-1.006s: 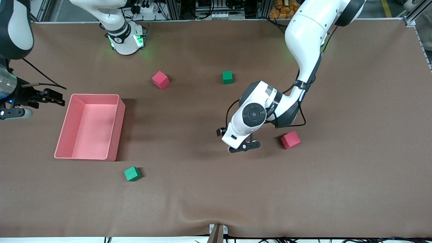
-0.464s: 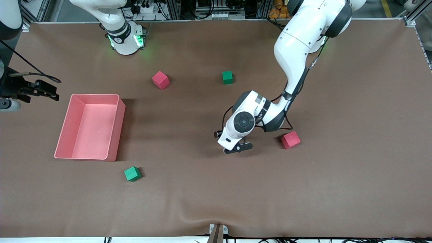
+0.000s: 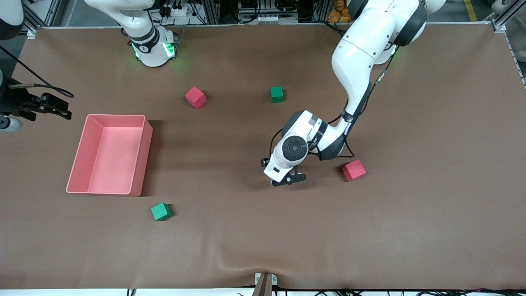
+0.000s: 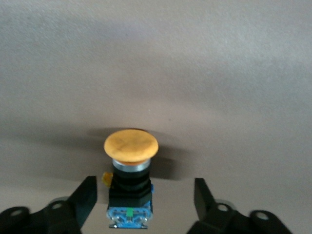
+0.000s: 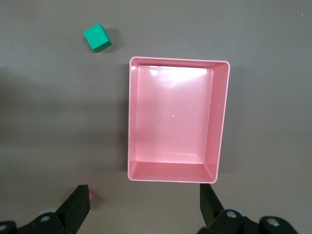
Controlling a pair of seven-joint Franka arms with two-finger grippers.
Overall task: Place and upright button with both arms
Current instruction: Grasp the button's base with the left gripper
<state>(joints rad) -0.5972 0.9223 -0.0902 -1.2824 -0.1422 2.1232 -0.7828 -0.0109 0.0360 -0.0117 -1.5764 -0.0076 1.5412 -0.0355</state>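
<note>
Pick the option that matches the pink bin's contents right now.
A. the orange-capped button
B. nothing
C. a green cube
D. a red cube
B: the right wrist view looks straight down into the pink bin and shows only its bare floor.

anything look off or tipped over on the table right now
Yes: the button lies on its side on the table, between the open fingers of the left gripper. The pink bin sits upright.

A brown table [image 3: 431, 213] carries a pink bin [image 3: 139, 162] toward the right arm's end, two red cubes [image 3: 195, 97] [image 3: 354, 170], two green cubes [image 3: 277, 94] [image 3: 161, 211], and a small orange-capped button [image 4: 130, 187] lying on its side.
</note>
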